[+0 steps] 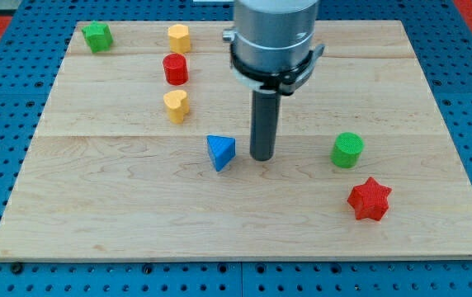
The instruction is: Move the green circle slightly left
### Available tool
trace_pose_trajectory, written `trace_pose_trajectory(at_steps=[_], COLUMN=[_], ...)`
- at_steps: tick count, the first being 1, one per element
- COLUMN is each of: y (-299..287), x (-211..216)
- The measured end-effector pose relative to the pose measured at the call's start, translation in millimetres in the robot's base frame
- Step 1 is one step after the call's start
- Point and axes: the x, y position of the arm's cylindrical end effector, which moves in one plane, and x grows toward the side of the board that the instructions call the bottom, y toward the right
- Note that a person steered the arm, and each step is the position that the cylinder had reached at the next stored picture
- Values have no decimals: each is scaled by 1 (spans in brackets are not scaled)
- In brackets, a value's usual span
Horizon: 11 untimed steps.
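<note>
The green circle (347,150) is a round green block standing on the wooden board (137,214) at the view's right of centre. My tip (261,157) rests on the board to the view's left of the green circle, about a hundred pixels away, not touching it. A blue triangle (220,152) lies just to the tip's left, with a small gap between them. The rod hangs from the grey arm (273,37) at the view's top centre.
A red star (370,199) lies just below and right of the green circle. A red cylinder (175,68), a yellow heart (175,106) and a yellow block (178,37) stand at upper left. A green star-like block (97,36) sits in the top-left corner.
</note>
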Motion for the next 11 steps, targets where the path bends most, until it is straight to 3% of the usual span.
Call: trace_pose_trajectory(at_steps=[2, 4, 5, 7, 8, 9, 11], y=[-84, -106, -37, 103, 171, 171, 80], x=[-1, -1, -1, -58, -48, -2, 7])
